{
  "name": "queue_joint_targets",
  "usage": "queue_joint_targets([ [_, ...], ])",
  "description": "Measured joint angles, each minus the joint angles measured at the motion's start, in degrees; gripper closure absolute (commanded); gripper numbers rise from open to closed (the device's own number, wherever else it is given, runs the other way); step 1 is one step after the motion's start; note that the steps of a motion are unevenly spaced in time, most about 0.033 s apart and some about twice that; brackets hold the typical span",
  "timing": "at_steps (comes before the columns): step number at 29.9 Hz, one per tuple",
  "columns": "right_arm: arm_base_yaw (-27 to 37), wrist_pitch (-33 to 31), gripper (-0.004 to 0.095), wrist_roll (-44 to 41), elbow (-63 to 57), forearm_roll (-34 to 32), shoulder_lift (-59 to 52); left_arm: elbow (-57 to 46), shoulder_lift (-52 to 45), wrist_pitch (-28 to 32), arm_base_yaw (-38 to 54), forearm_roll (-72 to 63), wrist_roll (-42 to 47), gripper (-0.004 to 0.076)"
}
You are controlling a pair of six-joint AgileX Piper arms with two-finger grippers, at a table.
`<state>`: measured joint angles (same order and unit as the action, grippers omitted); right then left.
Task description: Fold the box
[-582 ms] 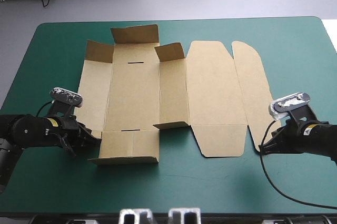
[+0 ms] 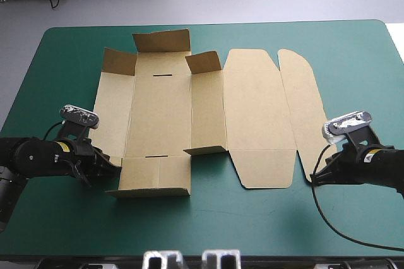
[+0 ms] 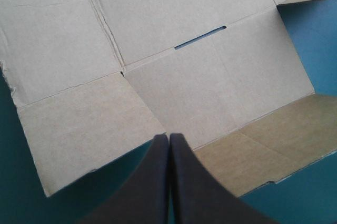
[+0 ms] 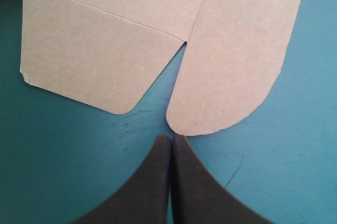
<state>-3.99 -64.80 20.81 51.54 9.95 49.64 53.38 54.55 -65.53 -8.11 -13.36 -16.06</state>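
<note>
Teal-green cover (image 2: 265, 225) bears the box (image 2: 158, 114), both end effectors (image 3: 168, 136) (image 4: 172, 138) closed.

**Bright, even overhead light on the teal-green table cover (image 2: 265, 218) and the brown box (image 2: 252, 111).**
Shadows fall soft and short. In the high view a thin dark band runs under the box's near flap, and its 3 raised far flaps show duller inner faces. In the left wrist view the 2 near flaps read darker than the pale panels beyond them. The left gripper (image 3: 168, 136) and right gripper (image 4: 172, 138) show as matte dark masses. Fine scuffs on the cover ahead of the right gripper catch the light.
</note>
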Motion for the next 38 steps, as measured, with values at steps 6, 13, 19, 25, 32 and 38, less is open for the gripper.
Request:
queue_joint_targets([
  [6, 0.0, 0.0, 0.0928, 0.0, 0.0, 0.0, 0.0, 0.0, 0.0, 0.7, 0.0, 0.0, 0.4, 0.0734],
  [13, 0.0, 0.0, 0.0928, 0.0, 0.0, 0.0, 0.0, 1.8, 4.1, 5.1, 0.0, -1.5, 0.6, 0.0724],
  [19, 0.0, 0.0, 0.0928, 0.0, 0.0, 0.0, 0.0, 10.8, 15.7, 7.3, 0.0, -6.8, -3.9, 0.0724],
  [25, 0.0, 0.6, 0.0928, 0.0, 0.0, 0.0, 0.0, 19.8, 25.1, 5.4, 0.5, -11.8, -8.4, 0.0724],
  [32, 0.0, 0.9, 0.0928, 0.1, 0.0, 0.0, 0.0, 21.5, 26.0, -0.6, 10.7, -15.2, -12.1, 0.0724],
  [38, 0.0, 2.4, 0.0928, 0.1, 0.0, 0.0, 0.0, 21.3, 26.0, -4.5, 25.1, -15.4, -15.6, 0.0724],
])
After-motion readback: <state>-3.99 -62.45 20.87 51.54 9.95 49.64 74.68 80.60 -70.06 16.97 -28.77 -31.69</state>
